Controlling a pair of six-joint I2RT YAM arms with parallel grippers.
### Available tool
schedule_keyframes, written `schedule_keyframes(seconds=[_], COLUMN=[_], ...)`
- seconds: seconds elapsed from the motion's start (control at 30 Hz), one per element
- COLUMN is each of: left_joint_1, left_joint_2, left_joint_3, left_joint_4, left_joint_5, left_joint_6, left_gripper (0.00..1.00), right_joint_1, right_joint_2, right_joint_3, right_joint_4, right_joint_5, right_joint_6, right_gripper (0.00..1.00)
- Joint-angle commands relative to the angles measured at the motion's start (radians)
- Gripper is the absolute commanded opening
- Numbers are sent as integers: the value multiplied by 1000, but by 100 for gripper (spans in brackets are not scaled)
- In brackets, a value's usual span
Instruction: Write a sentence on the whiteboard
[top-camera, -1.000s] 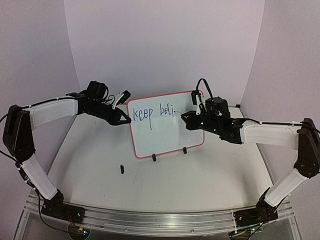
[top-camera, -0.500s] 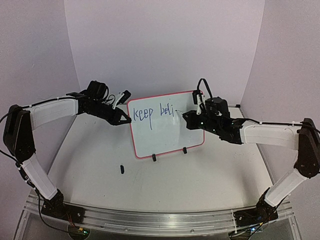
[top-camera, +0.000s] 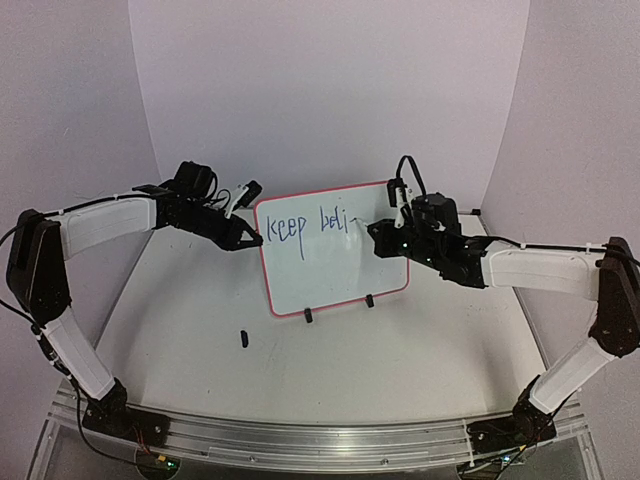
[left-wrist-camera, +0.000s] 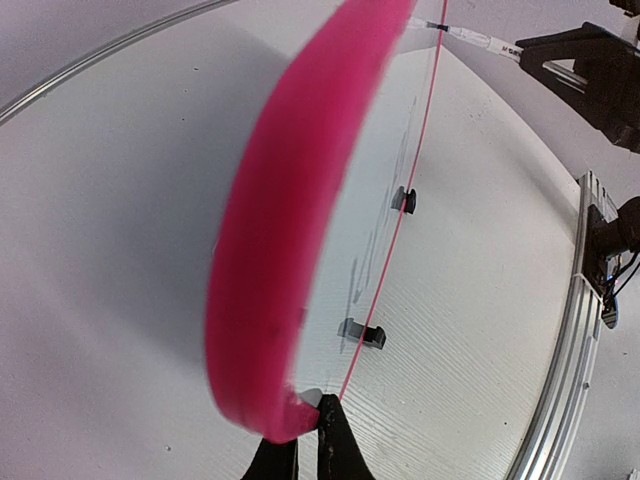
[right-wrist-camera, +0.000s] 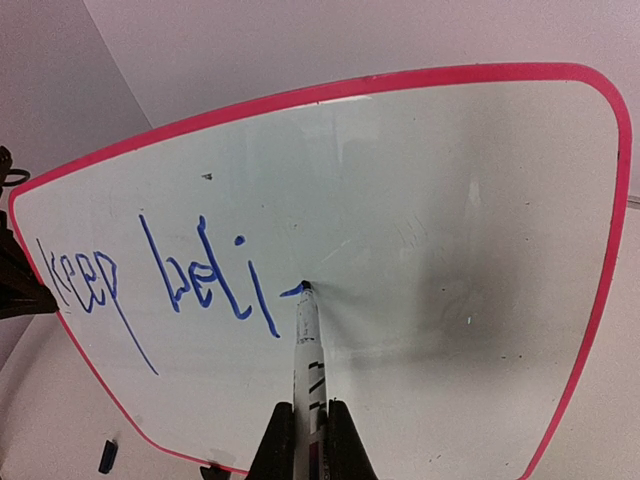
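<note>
Pale lilac walls close in a white table (top-camera: 400, 350), and the whiteboard (top-camera: 335, 260) stands near its middle, propped upright on two black clip feet (top-camera: 308, 316) and leaning slightly back. Its red border runs round rounded corners.

Along the board's upper part the sentence (top-camera: 305, 226) reads "keep beli" in thin blue handwriting, with a short horizontal dash just after the last "i". The descender of the "p" trails down well below the other letters. No other words show on the board.

At the whiteboard's left edge the left gripper (left-wrist-camera: 305, 445) is pinched narrow on the red rim, one finger on each face.

At the board's front face, right of the writing, the right gripper (right-wrist-camera: 310, 445) is closed tight around a white marker (right-wrist-camera: 305, 345). The marker's dark tip touches the board at the right end of the blue dash. Dark print runs along the marker's barrel, too blurred to read.

On the table in front of the whiteboard's lower left corner, well apart from it, lies a small dark object (top-camera: 243, 338); what it is cannot be told. Further forward of the board, a ribbed metal rail (top-camera: 300, 440) carries both arm bases.
</note>
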Motion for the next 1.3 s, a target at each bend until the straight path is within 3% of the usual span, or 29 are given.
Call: schedule_keyframes(seconds=[0.0, 1.27], left_joint_1=[-25, -26], left_joint_2=[45, 53], left_joint_3=[-5, -1], left_joint_4=[-95, -97], left_joint_5=[-82, -80], left_joint_6=[60, 60], left_gripper=[0, 0], right_joint_1=[-2, -2], right_joint_2=[-22, 4], right_joint_3=[37, -28], right_joint_4=[41, 58], right_joint_5=[0, -56], right_joint_6=[-15, 48], right_gripper=[0, 0])
